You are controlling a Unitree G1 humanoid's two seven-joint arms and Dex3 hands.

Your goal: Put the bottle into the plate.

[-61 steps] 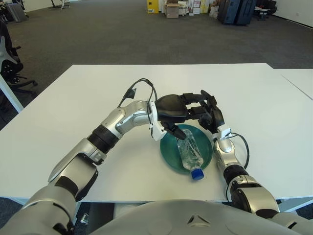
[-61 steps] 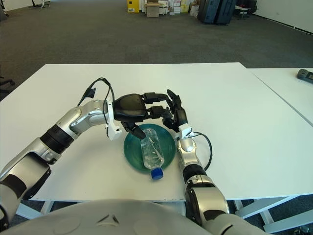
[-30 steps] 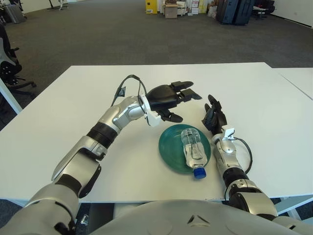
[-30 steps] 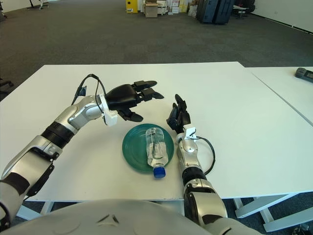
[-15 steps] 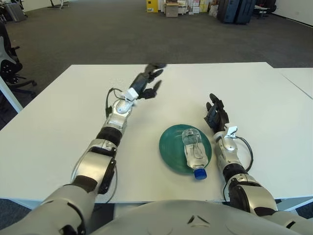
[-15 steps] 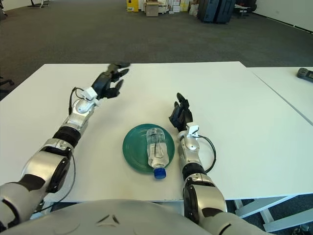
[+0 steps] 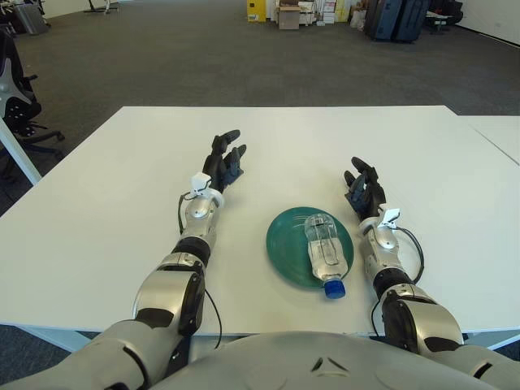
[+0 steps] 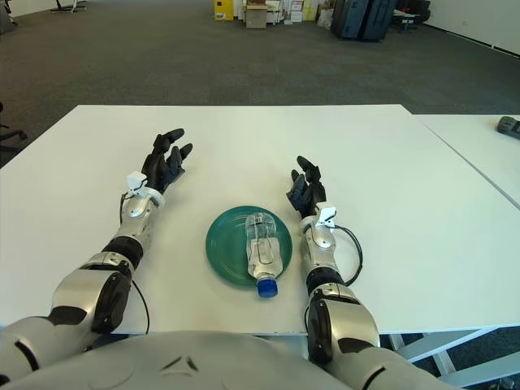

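On the green plate (image 7: pixel 286 244) lies the clear bottle (image 7: pixel 322 247), flat on its side, its blue cap reaching over the near rim toward the robot. Neither robot hand touches it. Left of the plate, the left robot hand (image 7: pixel 221 166) shows over the white counter (image 7: pixel 97 195), fingers loose and empty; the right robot hand (image 7: pixel 364 192) sits just beside the plate's right edge, likewise released. Placement looks finished, so nothing more seems needed beyond keeping both arms clear.
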